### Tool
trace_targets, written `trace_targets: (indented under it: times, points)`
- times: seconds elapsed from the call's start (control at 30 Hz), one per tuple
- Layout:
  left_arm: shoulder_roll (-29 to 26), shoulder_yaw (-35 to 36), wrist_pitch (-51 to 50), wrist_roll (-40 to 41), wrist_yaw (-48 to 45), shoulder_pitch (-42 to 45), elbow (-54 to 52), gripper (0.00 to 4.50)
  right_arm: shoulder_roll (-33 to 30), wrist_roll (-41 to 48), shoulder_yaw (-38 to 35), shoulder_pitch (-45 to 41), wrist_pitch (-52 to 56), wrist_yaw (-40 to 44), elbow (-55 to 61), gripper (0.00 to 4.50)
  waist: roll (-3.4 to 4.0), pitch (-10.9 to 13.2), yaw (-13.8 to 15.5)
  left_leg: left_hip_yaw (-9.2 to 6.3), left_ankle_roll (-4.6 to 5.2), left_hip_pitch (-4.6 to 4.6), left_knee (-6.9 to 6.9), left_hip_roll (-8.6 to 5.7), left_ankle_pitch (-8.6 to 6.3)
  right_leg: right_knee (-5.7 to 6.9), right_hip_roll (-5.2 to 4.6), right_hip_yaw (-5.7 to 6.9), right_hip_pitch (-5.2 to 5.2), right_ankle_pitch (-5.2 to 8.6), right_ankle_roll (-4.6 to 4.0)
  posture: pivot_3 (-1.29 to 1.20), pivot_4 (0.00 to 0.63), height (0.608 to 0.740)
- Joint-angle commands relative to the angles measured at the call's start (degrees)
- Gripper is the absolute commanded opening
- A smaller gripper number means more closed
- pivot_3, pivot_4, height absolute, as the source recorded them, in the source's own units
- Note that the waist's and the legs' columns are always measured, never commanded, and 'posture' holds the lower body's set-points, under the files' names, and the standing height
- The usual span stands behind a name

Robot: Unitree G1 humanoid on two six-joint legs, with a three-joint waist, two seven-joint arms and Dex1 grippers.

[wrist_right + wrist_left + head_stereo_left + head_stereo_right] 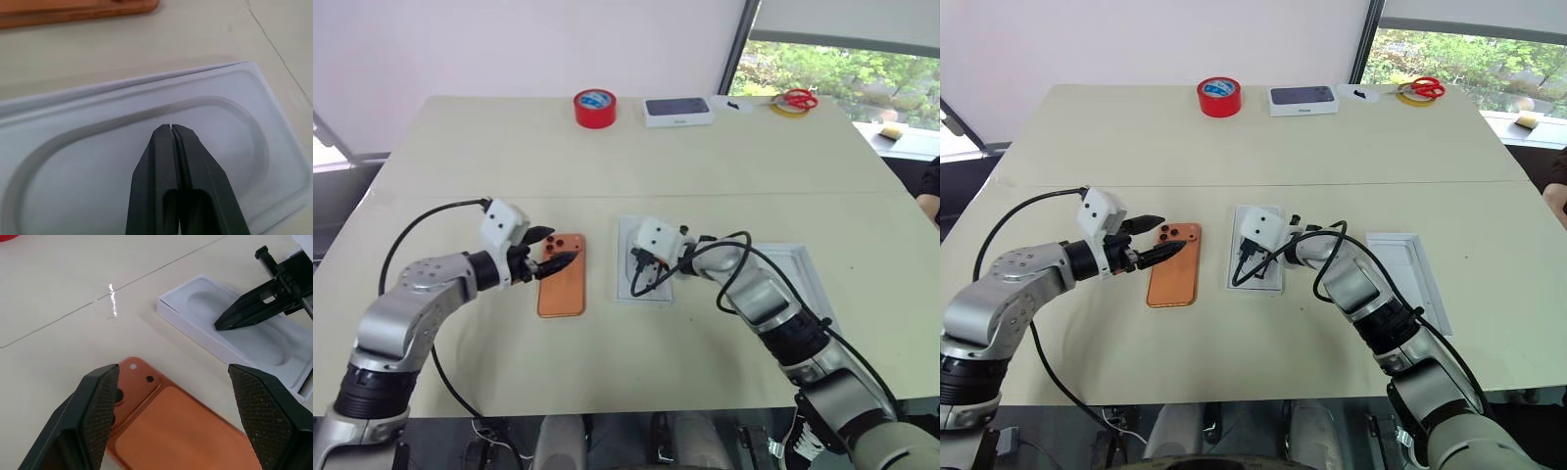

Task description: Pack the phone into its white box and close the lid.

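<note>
Left gripper (545, 250) over top end of phone (561, 277), fingers spread apart, holding nothing. Phone lies flat on table (460, 157), back up, camera lenses at far end. Just right of phone: white box base with oval recess (234, 333). Right gripper (171, 129) above box base, fingers pressed together, empty. Further right, white box (1410, 279) lid lies on table, hollow side up, partly behind right arm.

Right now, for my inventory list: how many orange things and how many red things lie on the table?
Orange: 1, phone
Red: 2, tape and scissors
Total: 3
</note>
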State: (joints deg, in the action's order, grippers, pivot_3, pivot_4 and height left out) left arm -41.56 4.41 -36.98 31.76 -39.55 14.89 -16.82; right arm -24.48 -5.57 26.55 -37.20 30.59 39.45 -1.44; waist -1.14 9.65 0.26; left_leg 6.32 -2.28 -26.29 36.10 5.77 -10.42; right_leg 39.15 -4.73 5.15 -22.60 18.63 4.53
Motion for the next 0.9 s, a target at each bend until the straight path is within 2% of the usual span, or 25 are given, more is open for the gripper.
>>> trace_targets:
  times: [0.03,0.43,0.63,0.9]
  points:
    - [-0.89,3.0,1.22,-0.59,-0.41,-0.91,-1.38,3.76,0.68,-0.22,0.16,-0.08,-1.06,1.66,1.38,0.05,0.0,0.0,-0.1,0.01,0.0,0.0,0.0,0.0,0.0,0.0,0.0,0.0,0.0,0.0,0.0,0.0,0.15,0.73]
    - [-0.3,3.24,1.37,-2.05,-0.37,-0.34,-0.12,3.76,-1.77,0.42,0.38,3.04,1.81,8.95,7.91,0.05,0.0,0.0,-0.07,0.0,0.0,0.0,0.0,0.01,0.0,0.01,0.01,0.0,-0.01,0.0,0.0,0.0,0.15,0.73]
    - [0.24,2.86,1.71,-2.89,-0.47,0.07,0.36,3.76,-6.29,1.38,1.27,5.72,0.5,15.22,13.78,0.05,0.0,0.0,0.13,0.0,0.0,0.0,0.0,0.01,0.0,0.01,0.01,0.0,0.0,0.0,0.0,0.0,0.15,0.73]
    - [0.79,3.15,1.62,-3.17,-0.55,0.31,0.67,3.76,-7.15,2.46,0.57,6.56,0.88,17.24,15.76,0.05,0.0,0.0,0.02,-0.01,0.0,0.01,-0.01,0.01,0.0,0.01,0.01,0.0,0.0,0.0,0.0,0.0,0.15,0.73]
